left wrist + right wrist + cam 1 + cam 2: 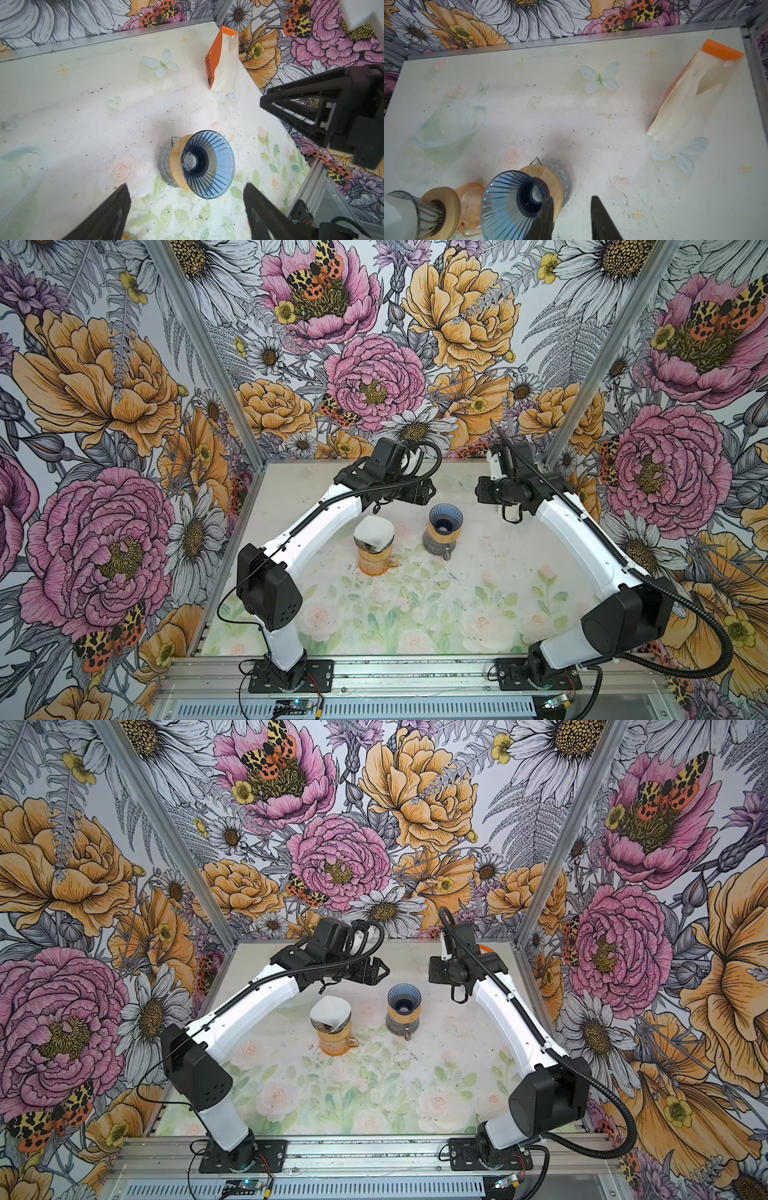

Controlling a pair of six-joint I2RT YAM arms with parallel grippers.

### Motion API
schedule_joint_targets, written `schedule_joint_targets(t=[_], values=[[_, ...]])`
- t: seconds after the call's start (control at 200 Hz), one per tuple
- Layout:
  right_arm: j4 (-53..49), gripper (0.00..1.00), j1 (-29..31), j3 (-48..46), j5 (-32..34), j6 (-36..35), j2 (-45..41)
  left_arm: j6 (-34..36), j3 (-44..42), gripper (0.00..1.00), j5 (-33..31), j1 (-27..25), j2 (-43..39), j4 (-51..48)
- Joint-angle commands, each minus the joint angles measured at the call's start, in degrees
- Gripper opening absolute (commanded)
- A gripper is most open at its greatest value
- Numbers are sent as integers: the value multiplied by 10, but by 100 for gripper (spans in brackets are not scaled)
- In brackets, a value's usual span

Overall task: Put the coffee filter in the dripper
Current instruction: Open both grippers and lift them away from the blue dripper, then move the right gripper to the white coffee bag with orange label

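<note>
Filter [373,531] already sits in the smoky dripper [371,548], 8 o'clock of the blue dripper [446,520]. Left claw [186,185] is spread wide and right claw [572,197] slightly parted, both empty. Job's not done yet, I reckon.

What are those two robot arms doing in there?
They are getting things ready to make coffee. A white paper filter now sits in the dripper on the orange jug. The left pincer hangs open and empty in the air near the blue dripper, which has no filter in it. The right pincer is open too and holds nothing. A coffee bag is in the back corner.
</note>
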Motion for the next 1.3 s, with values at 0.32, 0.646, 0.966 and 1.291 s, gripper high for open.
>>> schedule_joint_targets(t=[0.32, 0.646, 0.966, 1.291], values=[[70, 27, -80, -99, 92, 19, -31, -4, -188, 99, -50, 44, -149, 130], [185, 26, -173, -199, 6, 51, -14, -36, -324, 99, -43, 110, -254, 224], [255, 26, -210, -203, -23, 65, 75, -58, -384, 99, -25, 168, -311, 233], [300, 25, -224, -178, -34, 76, 167, -64, -385, 99, -14, 177, -318, 227]])
